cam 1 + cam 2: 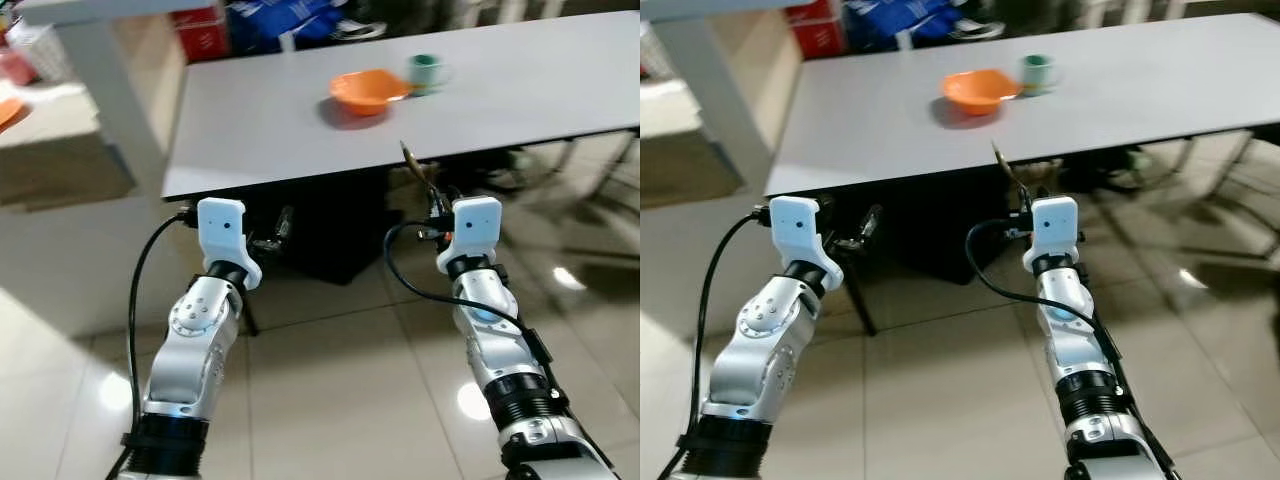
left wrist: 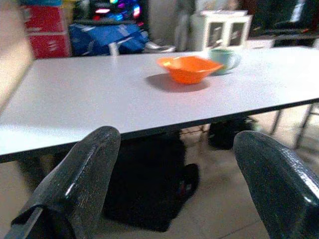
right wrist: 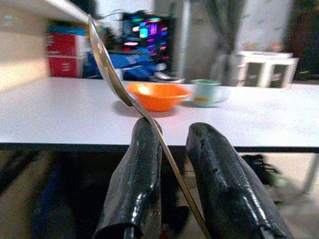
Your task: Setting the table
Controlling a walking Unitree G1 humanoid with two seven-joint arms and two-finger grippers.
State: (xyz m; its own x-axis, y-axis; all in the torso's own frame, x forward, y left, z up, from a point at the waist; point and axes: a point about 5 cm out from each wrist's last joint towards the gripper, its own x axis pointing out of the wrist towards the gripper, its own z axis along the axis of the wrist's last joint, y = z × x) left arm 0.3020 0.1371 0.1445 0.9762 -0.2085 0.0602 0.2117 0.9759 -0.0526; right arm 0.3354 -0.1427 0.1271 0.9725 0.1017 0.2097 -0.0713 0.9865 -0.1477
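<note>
Right gripper (image 3: 172, 149) is being held clamped on a spoon (image 3: 107, 64), at centre frame below the table (image 1: 260, 130) edge. Beyond, an orange bowl (image 1: 366, 90) and cup (image 1: 426, 70) are waiting upper centre. Left gripper (image 2: 174, 164) is being kept apart. The spoon should be lifted clear of the edge and laid beside the bowl.

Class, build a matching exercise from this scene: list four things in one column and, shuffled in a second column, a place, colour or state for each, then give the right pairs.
Things:
1. bowl
2. mug
3. spoon
4. left gripper

Descriptions:
A. pale green, on the table beside the orange dish
B. open, nothing between its fingers
C. orange, on the grey tabletop
D. held between the right gripper's fingers, in front of the table edge

Pairs: 1-C, 2-A, 3-D, 4-B
</note>
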